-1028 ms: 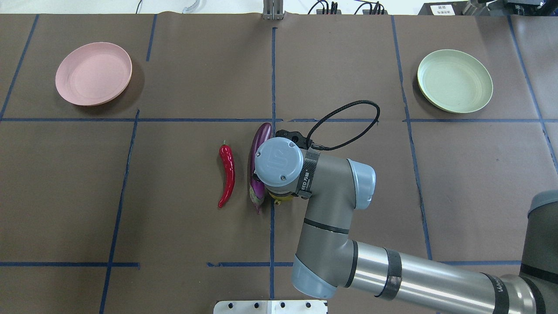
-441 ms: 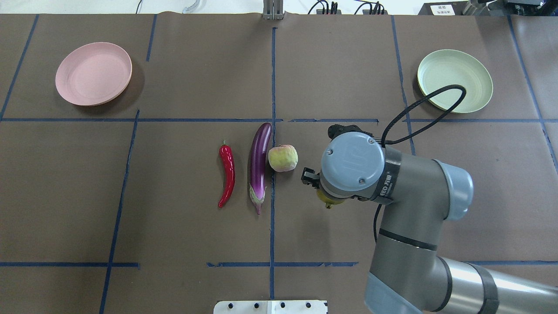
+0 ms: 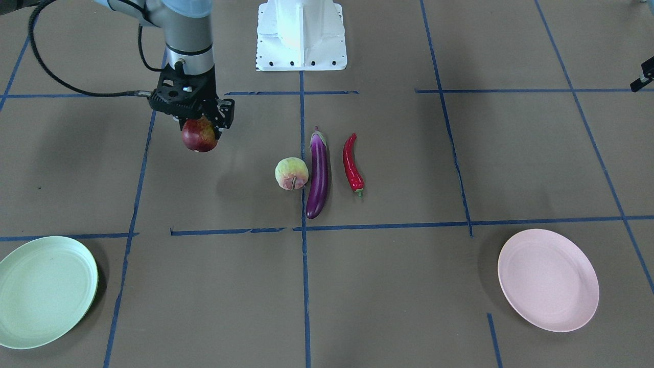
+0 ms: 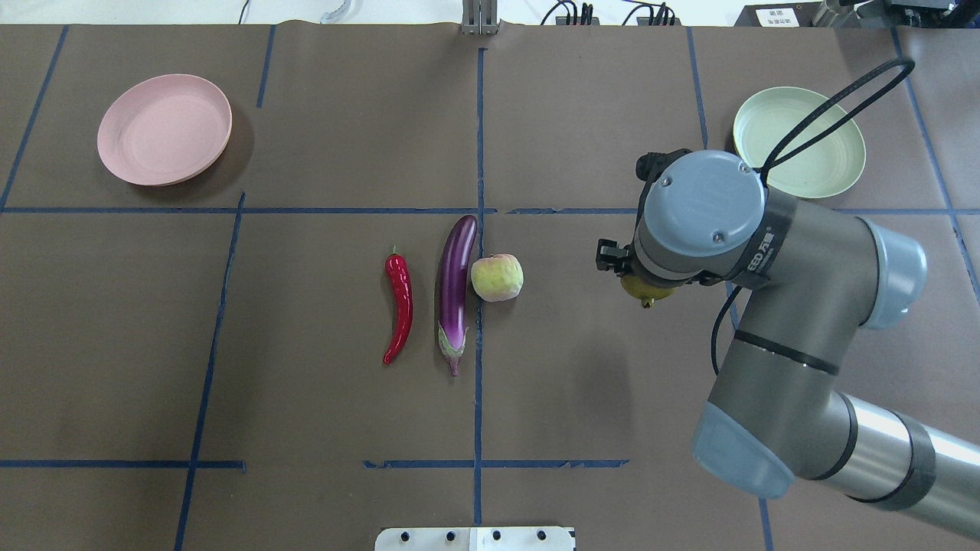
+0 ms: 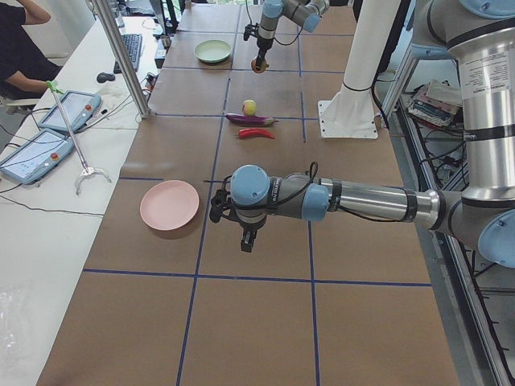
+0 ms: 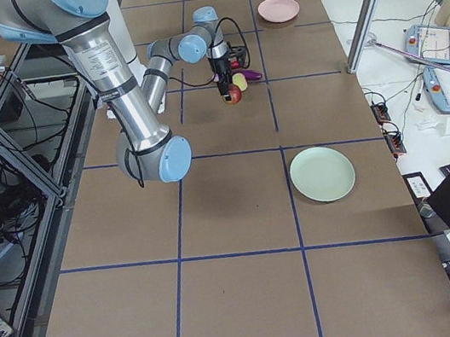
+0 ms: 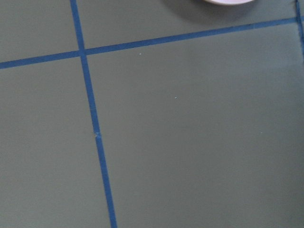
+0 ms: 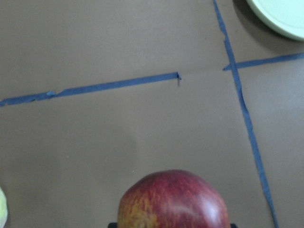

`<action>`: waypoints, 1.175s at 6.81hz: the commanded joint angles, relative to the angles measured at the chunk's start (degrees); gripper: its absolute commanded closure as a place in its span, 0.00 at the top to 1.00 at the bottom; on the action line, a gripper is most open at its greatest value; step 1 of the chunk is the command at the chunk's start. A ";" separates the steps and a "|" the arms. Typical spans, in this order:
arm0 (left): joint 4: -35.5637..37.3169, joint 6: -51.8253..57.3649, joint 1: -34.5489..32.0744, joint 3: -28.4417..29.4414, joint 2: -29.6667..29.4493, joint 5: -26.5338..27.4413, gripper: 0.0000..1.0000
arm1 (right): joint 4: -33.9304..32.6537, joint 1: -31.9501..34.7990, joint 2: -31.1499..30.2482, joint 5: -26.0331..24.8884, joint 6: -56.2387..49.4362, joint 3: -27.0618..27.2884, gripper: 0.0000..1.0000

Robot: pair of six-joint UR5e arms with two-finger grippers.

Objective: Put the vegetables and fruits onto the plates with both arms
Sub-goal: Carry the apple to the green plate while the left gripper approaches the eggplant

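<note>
Clasping the pomegranate (image 3: 199, 136) aloft — right fingers (image 3: 220, 122); left fingers (image 5: 248, 243): cannot tell how wide; wrist band (image 4: 759, 246) reads "EED".

Brown table (image 4: 306, 398) bears eggplant (image 4: 455, 283), chili (image 4: 399, 306), apple (image 4: 497, 277) — pink plate (image 4: 164, 130), green plate (image 4: 823, 168).

Red-yellow pomegranate (image 3: 199, 140) is held above the table in right gripper (image 3: 200, 128). Apple-like fruit (image 3: 292, 174), purple eggplant (image 3: 318, 174) and red chili (image 3: 352, 163) are laid side by side mid-table. Mint plate (image 3: 46, 291) and pink plate (image 3: 547, 280) are set well apart.
</note>
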 commanded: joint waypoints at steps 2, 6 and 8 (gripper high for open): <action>-12.31 -29.58 14.83 0.09 -7.82 -0.77 1.00 | 0.23 13.23 -0.94 5.31 -17.48 -7.18 0.03; -11.63 -52.02 34.94 1.48 -28.81 16.40 1.00 | 14.33 25.91 -0.94 14.28 -32.79 -25.70 0.03; -11.63 -63.92 42.54 8.31 -39.62 26.69 1.00 | 30.22 29.52 -0.51 17.61 -34.93 -41.15 0.03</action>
